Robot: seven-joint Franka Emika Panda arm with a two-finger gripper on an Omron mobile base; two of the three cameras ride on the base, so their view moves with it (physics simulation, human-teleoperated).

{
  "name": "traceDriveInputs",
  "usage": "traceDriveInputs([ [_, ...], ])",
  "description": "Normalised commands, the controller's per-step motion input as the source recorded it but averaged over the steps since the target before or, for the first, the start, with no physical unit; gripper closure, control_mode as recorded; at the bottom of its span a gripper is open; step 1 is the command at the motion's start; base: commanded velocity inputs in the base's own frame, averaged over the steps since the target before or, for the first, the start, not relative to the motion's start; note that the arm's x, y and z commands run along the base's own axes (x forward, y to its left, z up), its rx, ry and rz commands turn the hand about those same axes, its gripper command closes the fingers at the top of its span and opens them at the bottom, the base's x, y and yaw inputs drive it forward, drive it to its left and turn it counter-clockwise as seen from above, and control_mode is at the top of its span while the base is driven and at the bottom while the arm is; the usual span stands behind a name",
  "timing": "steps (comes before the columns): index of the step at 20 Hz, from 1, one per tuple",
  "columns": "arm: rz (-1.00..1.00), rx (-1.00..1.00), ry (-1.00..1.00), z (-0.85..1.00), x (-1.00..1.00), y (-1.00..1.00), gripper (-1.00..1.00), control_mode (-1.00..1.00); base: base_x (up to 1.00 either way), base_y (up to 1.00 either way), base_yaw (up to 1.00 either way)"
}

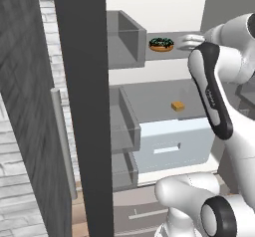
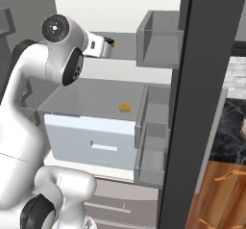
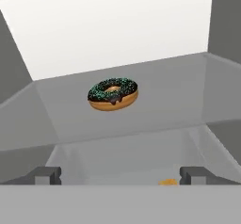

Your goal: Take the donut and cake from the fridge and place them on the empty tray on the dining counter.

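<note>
Ahead of gripper: donut on upper fridge shelf, not contacted | below gripper: cake on lower shelf | gripper: jaws wide, empty | progress: neither item removed; both transfers to tray outstanding

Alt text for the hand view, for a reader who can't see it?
A chocolate-iced donut with green-white sprinkles sits on a glass shelf inside the fridge, ahead of the open end effector. A sliver of the yellow-orange cake shows below.

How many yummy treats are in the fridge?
2: the donut on the upper glass shelf, and the cake on the shelf below it. More may be hidden in the bins.
</note>
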Motion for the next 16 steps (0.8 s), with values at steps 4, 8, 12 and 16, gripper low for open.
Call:
traceDriveInputs([
  [4, -0.02, 0.07, 0.03, 0.12, 0.53, 0.0, -1.0, -1.0, 0.0, 0.0, 0.0],
  [8, -0.02, 0.05, 0.08, 0.01, 0.51, 0.0, -1.0, -1.0, 0.0, 0.0, 0.0],
  [12, -0.01, 0.04, 0.08, 0.0, 0.44, 0.0, -1.0, -1.0, 0.0, 0.0, 0.0],
  [16, 0.0, 0.06, 0.03, 0.03, 0.38, 0.0, -1.0, -1.0, 0.0, 0.0, 0.0],
])
